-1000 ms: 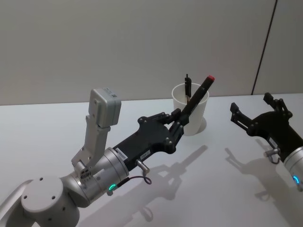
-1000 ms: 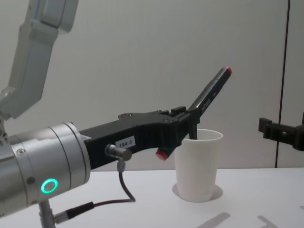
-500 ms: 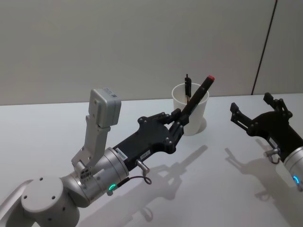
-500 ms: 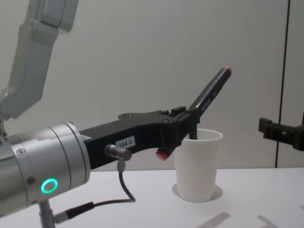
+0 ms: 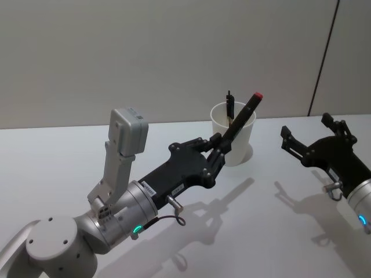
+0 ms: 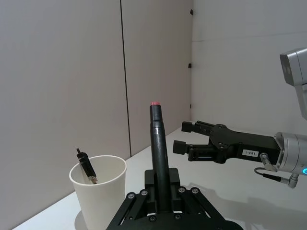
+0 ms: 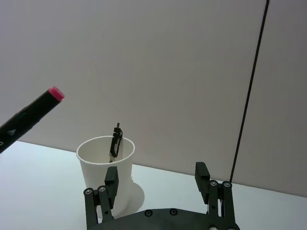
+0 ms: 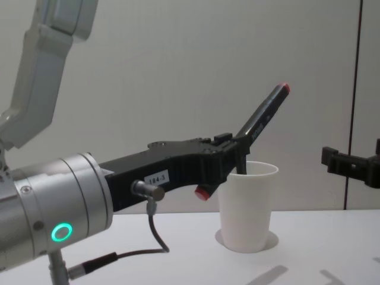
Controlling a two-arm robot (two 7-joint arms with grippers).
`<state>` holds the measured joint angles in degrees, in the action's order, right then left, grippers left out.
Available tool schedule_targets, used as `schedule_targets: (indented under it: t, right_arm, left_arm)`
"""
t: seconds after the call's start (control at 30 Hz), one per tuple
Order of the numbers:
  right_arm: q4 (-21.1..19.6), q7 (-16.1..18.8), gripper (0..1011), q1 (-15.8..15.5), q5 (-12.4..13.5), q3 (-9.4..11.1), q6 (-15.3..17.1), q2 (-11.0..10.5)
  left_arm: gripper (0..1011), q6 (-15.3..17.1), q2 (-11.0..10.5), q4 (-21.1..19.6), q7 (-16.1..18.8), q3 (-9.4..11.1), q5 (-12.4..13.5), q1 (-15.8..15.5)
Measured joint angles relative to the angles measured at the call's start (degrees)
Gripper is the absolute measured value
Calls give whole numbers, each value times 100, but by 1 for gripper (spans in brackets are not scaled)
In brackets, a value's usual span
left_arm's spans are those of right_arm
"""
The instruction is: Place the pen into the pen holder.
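The head camera sits up high and looks forward and down at the table. It sees the pen holder at the far side, near the wall. The chest camera sits low and looks straight across the table. It is very near the left gripper, so that arm looks big. Both see the pen holder and the pen. The left wrist camera looks far and right, toward the right gripper. The right wrist camera looks far and left. Both wrist cameras see the pen holder and the pen.
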<state>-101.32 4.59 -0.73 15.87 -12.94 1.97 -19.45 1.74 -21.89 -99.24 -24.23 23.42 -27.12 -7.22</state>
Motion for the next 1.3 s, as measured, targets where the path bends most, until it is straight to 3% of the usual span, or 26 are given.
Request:
schedule_targets:
  t: [0.6,1.3]
  right_arm:
    - [-254,779,1001,37,-157,0,-72,-167]
    - [-364,1054,1001,27,-171,12,-139,-233]
  left_arm:
    - [170,0,0,0,0,0,0,0]
    - [171,0,0,0,0,0,0,0]
